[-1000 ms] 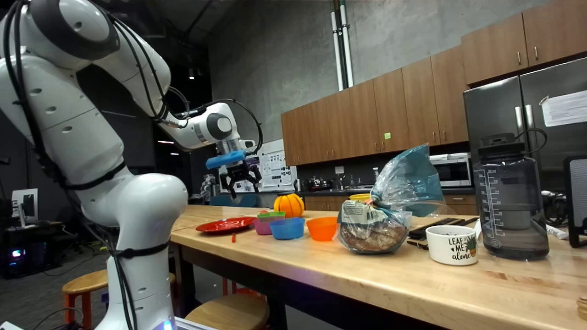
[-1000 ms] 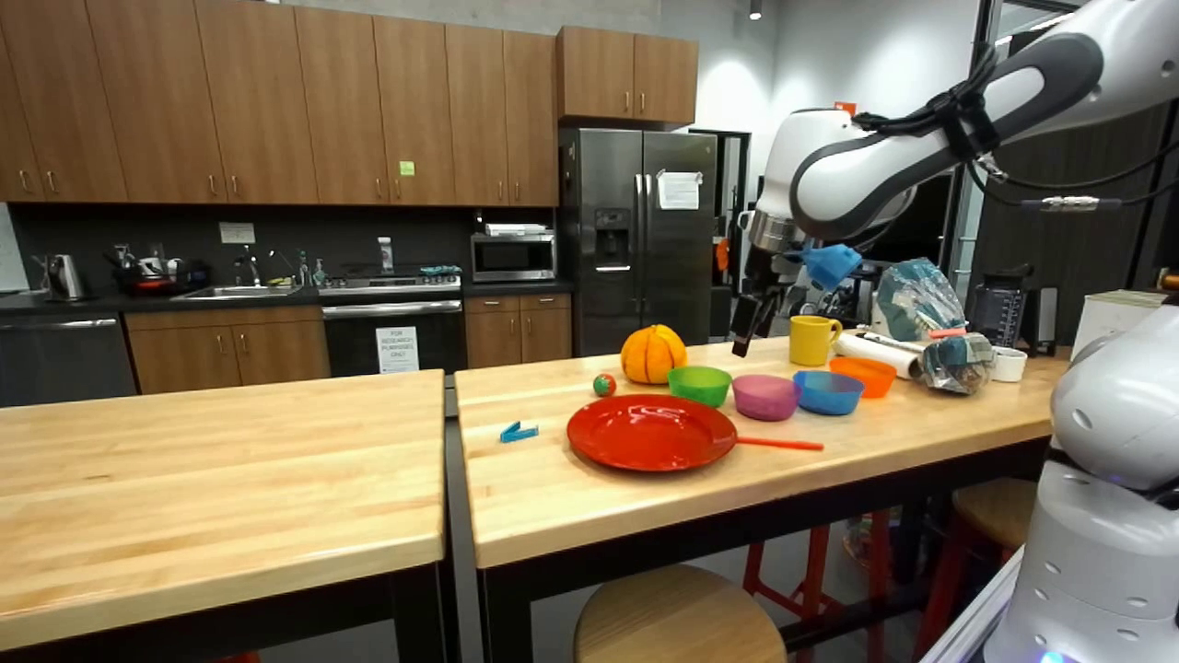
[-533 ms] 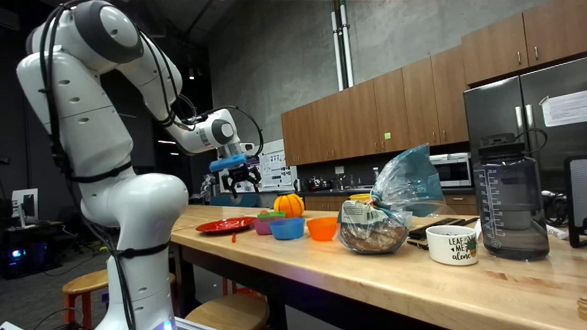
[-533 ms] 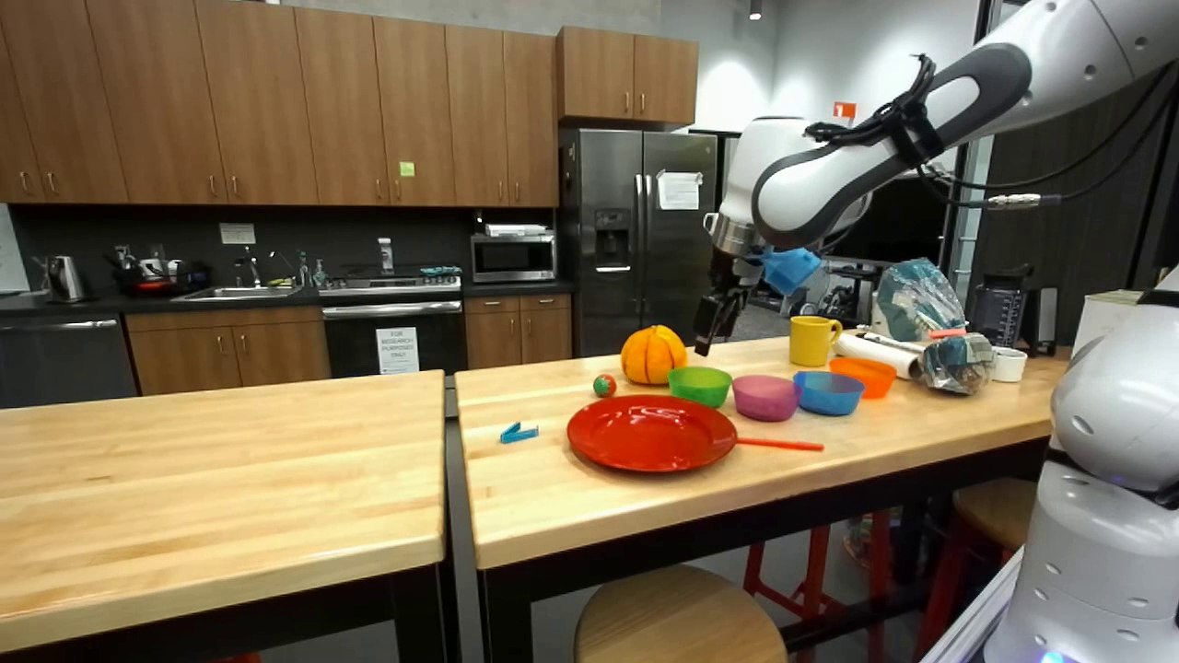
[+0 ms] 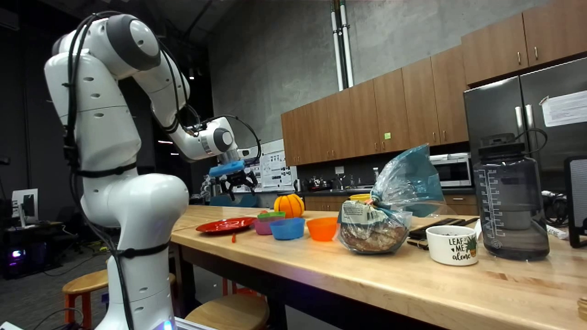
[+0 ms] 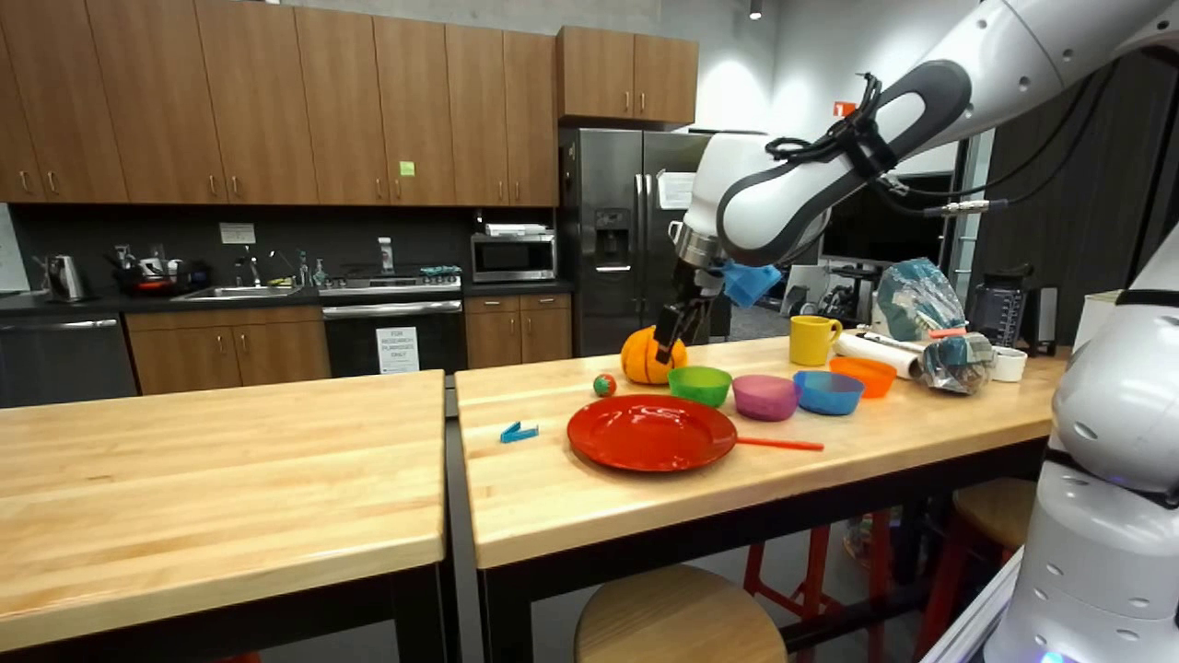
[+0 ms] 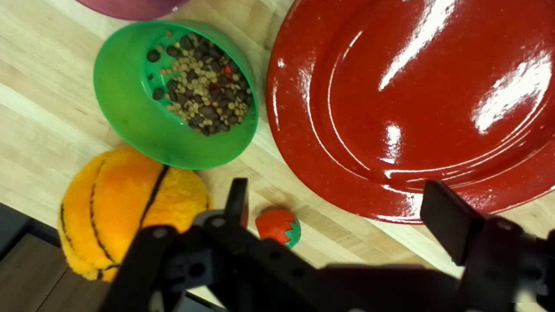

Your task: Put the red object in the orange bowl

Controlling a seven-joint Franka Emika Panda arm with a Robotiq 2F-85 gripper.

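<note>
Gripper (image 7: 340, 206) spread wide, I might clip the plate (image 7: 416, 112), since one finger (image 7: 448, 223) seems above it, when reaching for the strawberry (image 7: 276, 224), likely my target, well left of the orange bowl (image 6: 866, 375).

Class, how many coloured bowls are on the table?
4, left to right in an exterior view: green bowl, pink bowl, blue bowl, orange bowl. More could hide behind the bag.

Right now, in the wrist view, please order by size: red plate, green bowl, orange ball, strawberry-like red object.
Largest: red plate
Green bowl and orange ball: too alike to rank; the gripper partly hides the ball
Smallest: strawberry-like red object
</note>
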